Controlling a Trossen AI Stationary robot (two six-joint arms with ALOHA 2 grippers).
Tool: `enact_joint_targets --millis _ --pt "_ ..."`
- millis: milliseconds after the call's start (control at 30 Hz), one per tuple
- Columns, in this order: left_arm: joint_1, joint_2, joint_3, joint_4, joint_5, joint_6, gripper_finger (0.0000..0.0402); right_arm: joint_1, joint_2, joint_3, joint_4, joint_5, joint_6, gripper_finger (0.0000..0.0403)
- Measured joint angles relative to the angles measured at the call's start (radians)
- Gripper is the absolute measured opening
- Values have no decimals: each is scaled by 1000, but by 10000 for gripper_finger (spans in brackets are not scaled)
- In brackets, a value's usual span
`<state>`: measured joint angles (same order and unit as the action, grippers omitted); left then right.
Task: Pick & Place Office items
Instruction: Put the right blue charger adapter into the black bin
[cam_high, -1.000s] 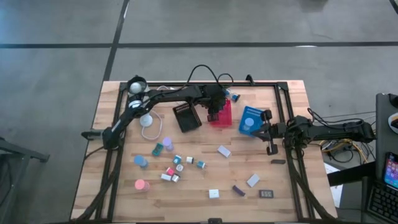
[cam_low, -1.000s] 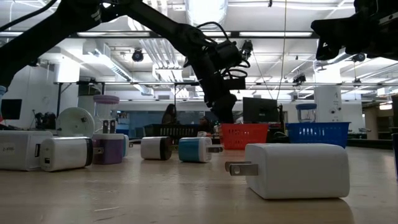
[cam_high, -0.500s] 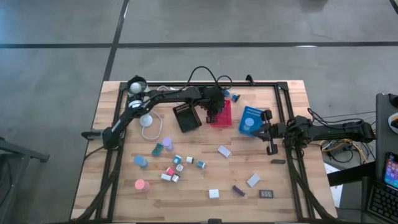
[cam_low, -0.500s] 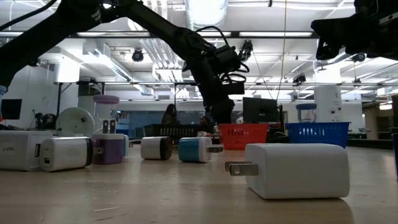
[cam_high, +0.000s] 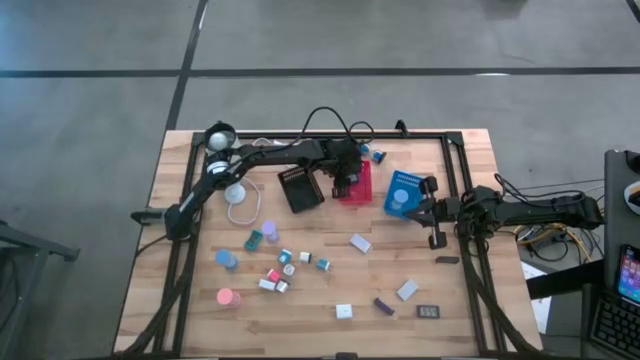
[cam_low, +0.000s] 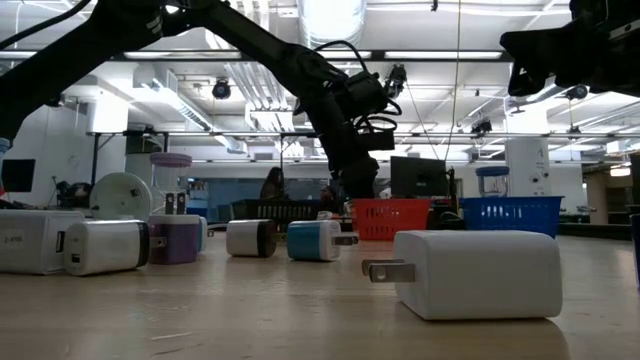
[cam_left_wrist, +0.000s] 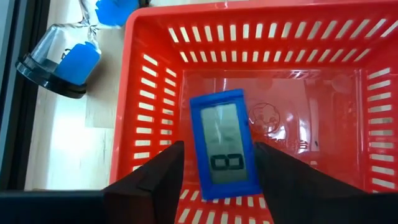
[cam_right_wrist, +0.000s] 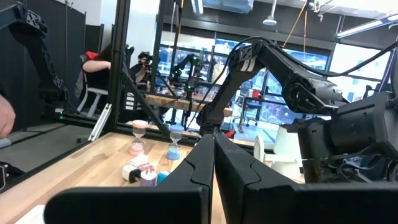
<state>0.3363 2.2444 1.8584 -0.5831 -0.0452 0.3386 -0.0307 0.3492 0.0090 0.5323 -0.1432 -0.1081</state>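
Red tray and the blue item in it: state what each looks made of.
Red tray: likely moulded plastic, glossy, with even slotted walls and a translucent floor. Blue item: seemingly a blue plastic or rubbery frame around a grey, glassy-looking display panel; the exact material is unclear. Left gripper is open around it.

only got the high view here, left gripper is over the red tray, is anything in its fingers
Observer: No. The left wrist view shows the left gripper open, with a blue timer-like item lying on the floor of the red tray between the fingers, not pinched.
Operator: is the tray otherwise empty
Observer: In that view, yes; only that blue item shows inside.
Operator: and the right gripper
Observer: The right wrist view shows the right gripper shut with nothing in it.
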Motion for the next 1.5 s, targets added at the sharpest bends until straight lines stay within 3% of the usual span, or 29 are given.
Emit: enact_joint_targets --millis 300,600,767,967,1100,1267,1500 --pt "-3 -1 38 -39 2 -8 185 0 0 0 -1 0 0 8" --pt "-40 -66 359 -437 -1 -28 181 0 1 0 -3 -1 0 8" --pt "-71 -148 498 -590 -9 -50 126 0 0 0 -3 13 3 8" --pt "-104 -401 356 -564 -14 -52 13 0 -1 0 25 16 15 8" --pt "-119 -608 186 -474 -18 -61 9 0 -1 0 26 16 26 8" --pt "-126 -888 -131 -243 -5 -91 5 0 -1 0 26 16 30 8" --pt "-121 -1205 -529 19 115 -148 3 0 -1 0 28 16 30 8"
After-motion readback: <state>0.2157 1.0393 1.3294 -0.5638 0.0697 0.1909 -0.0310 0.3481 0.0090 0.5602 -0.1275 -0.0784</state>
